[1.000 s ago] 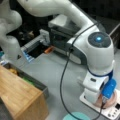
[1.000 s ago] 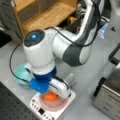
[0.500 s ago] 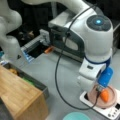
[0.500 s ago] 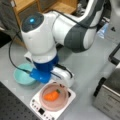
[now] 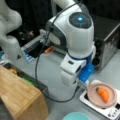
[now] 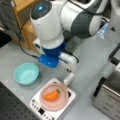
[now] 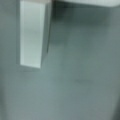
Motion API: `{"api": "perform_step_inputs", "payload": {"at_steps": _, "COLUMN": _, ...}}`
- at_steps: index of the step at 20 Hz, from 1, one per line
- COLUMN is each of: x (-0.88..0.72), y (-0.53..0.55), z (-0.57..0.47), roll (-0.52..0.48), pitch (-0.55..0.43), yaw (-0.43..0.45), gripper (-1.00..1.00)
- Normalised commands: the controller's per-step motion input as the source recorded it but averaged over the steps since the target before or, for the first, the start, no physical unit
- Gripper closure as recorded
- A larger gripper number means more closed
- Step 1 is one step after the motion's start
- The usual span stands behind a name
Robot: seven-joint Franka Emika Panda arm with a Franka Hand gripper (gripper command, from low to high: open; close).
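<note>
one carrot [image 6: 51, 95] lies on a pink plate [image 6: 62, 103] atop the white scale [image 6: 65, 109]; the gripper [image 6: 68, 79] hangs empty just beside the plate above the grey surface [image 6: 85, 62], whether its fingers [image 7: 31, 35] are apart cannot be told.

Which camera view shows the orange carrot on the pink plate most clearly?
A front view shows the carrot whole, from above, lying in the pink plate. In a front view it sits near the frame's edge. The wrist view shows only grey table and one finger.
</note>
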Motion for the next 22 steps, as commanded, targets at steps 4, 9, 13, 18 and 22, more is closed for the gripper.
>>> {"api": "perform_step_inputs", "payload": {"at_steps": 4, "x": -1.00, "y": -0.30, "z": -0.03, "roll": -0.236, "pitch": -0.312, "yaw": 0.070, "gripper": -1.00}}
{"api": "perform_step_inputs", "payload": {"at_steps": 9, "x": -1.00, "y": -0.13, "z": -0.08, "roll": -0.283, "pitch": -0.374, "yaw": 0.150, "gripper": -1.00}}
{"api": "perform_step_inputs", "payload": {"at_steps": 13, "x": -0.92, "y": -0.05, "z": -0.05, "roll": -0.223, "pitch": -0.288, "yaw": 0.183, "gripper": -1.00}}
{"api": "perform_step_inputs", "payload": {"at_steps": 18, "x": -0.65, "y": -0.22, "z": -0.10, "roll": -0.118, "pitch": -0.233, "yaw": 0.227, "gripper": -1.00}}
{"api": "perform_step_inputs", "payload": {"at_steps": 22, "x": -0.53, "y": -0.35, "z": -0.02, "roll": -0.076, "pitch": -0.192, "yaw": 0.279, "gripper": -1.00}}
